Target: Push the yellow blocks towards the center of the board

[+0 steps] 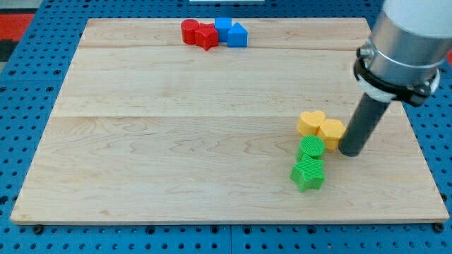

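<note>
Two yellow blocks lie side by side at the view's right: a heart-shaped one (pixel 310 122) and a hexagonal one (pixel 330 132) touching its right side. My tip (pixel 350 151) stands just right of and slightly below the yellow hexagonal block, close to or touching it. A green cylinder (pixel 310 149) sits right below the yellow pair, and a green star (pixel 308 173) lies under it.
At the view's top a red cylinder (pixel 189 31), a red star (pixel 206 36), a blue cube (pixel 223 28) and a blue block (pixel 237 35) form a row. The wooden board (pixel 176 141) rests on a blue pegboard surface.
</note>
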You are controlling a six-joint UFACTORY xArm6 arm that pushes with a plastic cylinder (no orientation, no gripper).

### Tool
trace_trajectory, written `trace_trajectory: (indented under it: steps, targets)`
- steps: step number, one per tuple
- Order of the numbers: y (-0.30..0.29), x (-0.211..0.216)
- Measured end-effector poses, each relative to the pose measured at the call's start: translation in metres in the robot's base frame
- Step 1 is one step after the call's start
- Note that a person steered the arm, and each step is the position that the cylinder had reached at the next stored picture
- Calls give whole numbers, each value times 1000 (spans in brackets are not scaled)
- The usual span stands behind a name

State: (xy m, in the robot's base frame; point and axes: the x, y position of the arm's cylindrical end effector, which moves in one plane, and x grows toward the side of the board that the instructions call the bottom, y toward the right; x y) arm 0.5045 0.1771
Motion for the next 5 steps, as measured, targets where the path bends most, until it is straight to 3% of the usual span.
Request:
trace_trajectory:
  steps: [5]
  targets:
    - [-102, -80]
